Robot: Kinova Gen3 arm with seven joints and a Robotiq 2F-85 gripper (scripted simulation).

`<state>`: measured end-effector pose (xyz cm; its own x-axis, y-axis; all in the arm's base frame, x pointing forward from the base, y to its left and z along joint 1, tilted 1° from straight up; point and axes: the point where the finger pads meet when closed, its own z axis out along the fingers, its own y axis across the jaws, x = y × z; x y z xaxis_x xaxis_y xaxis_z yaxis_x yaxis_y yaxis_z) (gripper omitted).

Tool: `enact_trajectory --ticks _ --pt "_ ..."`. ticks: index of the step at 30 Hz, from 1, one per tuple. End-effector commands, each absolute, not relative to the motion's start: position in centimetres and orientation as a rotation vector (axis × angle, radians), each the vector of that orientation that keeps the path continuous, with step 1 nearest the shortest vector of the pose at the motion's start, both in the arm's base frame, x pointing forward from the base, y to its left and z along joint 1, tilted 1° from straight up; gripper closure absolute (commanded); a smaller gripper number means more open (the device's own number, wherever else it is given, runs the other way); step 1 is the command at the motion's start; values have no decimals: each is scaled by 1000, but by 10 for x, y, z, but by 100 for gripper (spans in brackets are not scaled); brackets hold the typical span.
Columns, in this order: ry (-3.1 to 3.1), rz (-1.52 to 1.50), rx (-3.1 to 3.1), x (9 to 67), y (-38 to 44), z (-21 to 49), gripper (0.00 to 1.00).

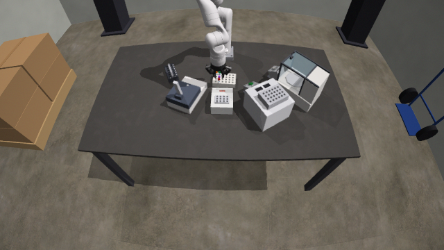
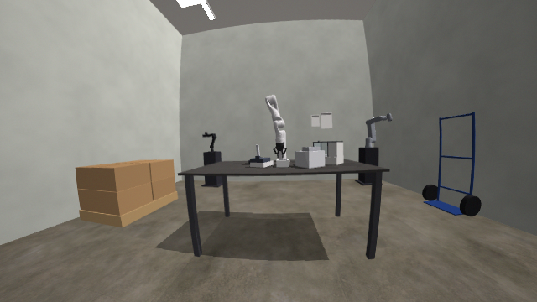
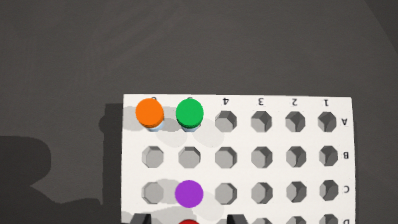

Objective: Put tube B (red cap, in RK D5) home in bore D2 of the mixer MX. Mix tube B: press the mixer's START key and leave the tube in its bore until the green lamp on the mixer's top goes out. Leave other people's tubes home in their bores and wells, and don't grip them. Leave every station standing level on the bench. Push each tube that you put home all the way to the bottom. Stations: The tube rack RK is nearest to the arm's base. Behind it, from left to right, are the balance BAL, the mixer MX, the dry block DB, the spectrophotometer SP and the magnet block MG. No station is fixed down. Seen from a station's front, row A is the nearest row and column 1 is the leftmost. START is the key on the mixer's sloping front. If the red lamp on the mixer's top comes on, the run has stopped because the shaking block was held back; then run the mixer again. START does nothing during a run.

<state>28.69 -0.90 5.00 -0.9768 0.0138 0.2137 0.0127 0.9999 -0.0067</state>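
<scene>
My gripper [image 3: 188, 218] partly open around the red-capped tube B [image 3: 188, 221], not squeezing it, white tube rack RK [image 3: 337, 172] holding four tubes, one orange [image 3: 149, 112], one green [image 3: 189, 112], one purple [image 3: 189, 192]

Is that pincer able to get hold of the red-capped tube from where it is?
Probably yes: the pincer sits right over the red-capped tube, a finger on each side; the purple-capped tube stands one row off.

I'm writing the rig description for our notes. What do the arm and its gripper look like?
The arm is glossy white, built of rounded, tubular segments with bulbous joints, and no outside cables show. The gripper is black, and its two dark fingers have blunt tips. No markings are legible.
</scene>
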Motion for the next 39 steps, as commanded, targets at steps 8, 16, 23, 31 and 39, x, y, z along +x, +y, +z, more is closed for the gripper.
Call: enact_trajectory --ticks 8,16,23,31,39 --pt "-2927 8 -20 287 -9 47 58" --pt "-2927 8 -20 287 -9 45 58" --pt "-2927 8 -20 287 -9 43 58" --pt "-2927 8 -20 287 -9 41 58" --pt "-2927 8 -20 287 -9 38 58"
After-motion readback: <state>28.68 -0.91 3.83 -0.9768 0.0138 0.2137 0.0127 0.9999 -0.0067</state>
